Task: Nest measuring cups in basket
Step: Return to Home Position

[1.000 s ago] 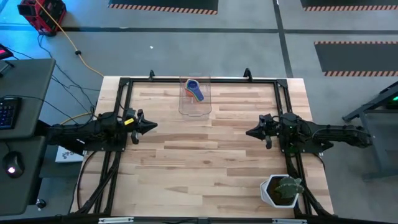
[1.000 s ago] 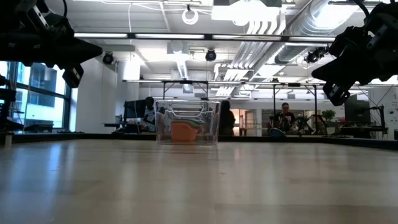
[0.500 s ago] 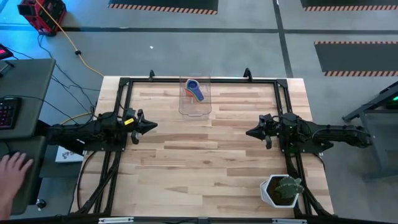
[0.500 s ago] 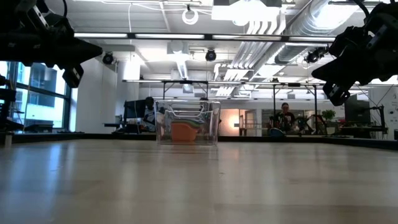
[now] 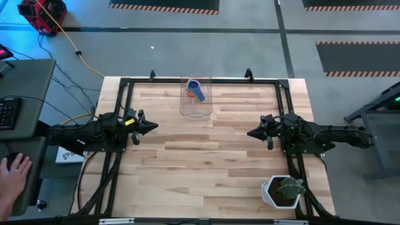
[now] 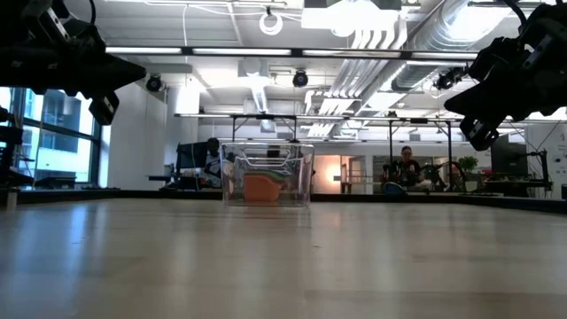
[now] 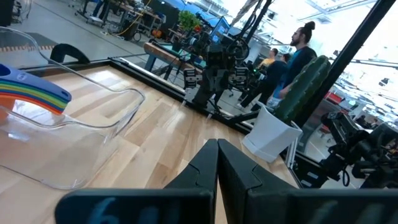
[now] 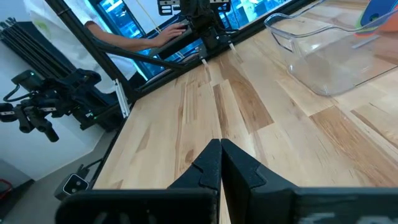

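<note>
Measuring cups [image 5: 196, 91] sit nested in basket [image 5: 184, 107] at bench [image 5: 206, 162] far edge; left claw [image 5: 154, 127] and right claw [image 5: 249, 133] both pinched together, at opposite sides.

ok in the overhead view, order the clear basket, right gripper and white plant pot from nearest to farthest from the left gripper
Measured from the left gripper, on the table's left side:
1. Basket, at the middle of the far edge.
2. Right gripper, straight across on the right side.
3. White plant pot, at the near right corner.
</note>
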